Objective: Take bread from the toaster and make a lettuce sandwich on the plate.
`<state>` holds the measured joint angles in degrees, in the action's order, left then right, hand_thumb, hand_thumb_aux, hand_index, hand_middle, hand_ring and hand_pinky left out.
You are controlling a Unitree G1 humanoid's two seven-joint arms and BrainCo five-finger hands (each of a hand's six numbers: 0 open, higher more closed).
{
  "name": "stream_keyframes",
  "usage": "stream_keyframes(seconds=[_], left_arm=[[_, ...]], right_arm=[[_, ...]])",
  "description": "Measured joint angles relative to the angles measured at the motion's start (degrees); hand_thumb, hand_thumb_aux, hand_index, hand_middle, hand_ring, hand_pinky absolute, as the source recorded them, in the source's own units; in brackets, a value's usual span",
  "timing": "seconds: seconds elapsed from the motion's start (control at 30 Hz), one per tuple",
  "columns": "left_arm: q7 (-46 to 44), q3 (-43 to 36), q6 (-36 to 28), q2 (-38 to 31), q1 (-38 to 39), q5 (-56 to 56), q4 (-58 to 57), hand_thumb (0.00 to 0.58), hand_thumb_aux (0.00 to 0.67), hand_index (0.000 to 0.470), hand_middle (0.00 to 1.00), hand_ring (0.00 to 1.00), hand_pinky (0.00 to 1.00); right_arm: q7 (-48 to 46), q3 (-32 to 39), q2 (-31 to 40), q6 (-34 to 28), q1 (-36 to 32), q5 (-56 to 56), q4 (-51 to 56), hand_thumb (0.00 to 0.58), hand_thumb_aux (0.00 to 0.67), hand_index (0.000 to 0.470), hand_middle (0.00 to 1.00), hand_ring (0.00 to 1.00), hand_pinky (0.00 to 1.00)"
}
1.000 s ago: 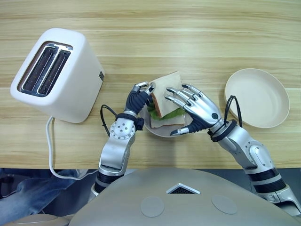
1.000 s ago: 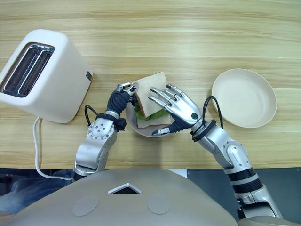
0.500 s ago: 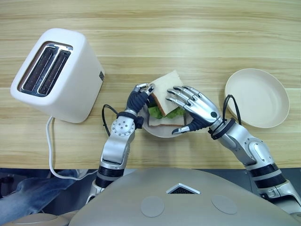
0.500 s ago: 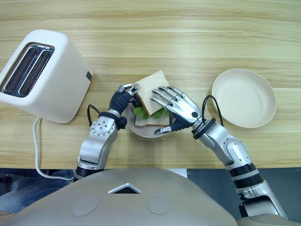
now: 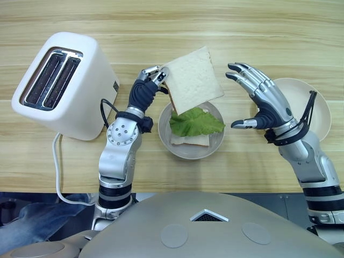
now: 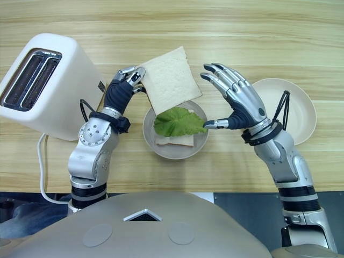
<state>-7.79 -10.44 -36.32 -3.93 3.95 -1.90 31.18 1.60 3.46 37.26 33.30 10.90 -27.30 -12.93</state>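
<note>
The wooden worktop [image 5: 215, 27] is pale tan with darker grain streaks. The boxy toaster [image 5: 86, 102] is cream, its slots dark. The square bread slice [image 5: 191, 80] is white, the lettuce leaf [image 5: 196, 122] bright green.

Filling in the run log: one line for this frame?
left hand: shut on top slice, held over plate far edge | right hand: open, holds nothing | lettuce: on bottom slice

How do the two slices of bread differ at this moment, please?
The upper slice is held by the left hand, tilted above the plate; the lower slice lies flat in it. The upper slice is bare; lettuce covers the lower slice. Both are white bread.
</note>
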Motion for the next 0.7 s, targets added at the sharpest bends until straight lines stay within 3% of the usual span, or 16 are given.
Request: stream_keyframes(seconds=[0.27,0.5,0.7], left_arm=[[-13.1,-1.5,-0.4,-11.9,-7.8,0.0,-13.0,0.58,0.67,0.47,0.55,0.55,0.55],[-18.7,-1.9,-0.1,-12.5,-9.3,-3.3,-16.6,0.58,0.67,0.47,0.52,0.52,0.52],[-20.1,-1.0,-4.7,-11.1,-9.1,-8.1,-11.0,0.58,0.67,0.47,0.52,0.52,0.52]], right_arm=[[-3.8,-1.8,-0.6,1.2,0.1,1.3,-5.7,0.0,0.0,0.0,0.0,0.0,0.0],[-5.6,4.6,-2.9,3.0,-1.8,-7.0,-2.1,0.0,0.0,0.0,0.0,0.0,0.0],[-3.4,8.5,-3.7,4.5,-3.7,-13.4,5.6,0.0,0.0,0.0,0.0,0.0,0.0]])
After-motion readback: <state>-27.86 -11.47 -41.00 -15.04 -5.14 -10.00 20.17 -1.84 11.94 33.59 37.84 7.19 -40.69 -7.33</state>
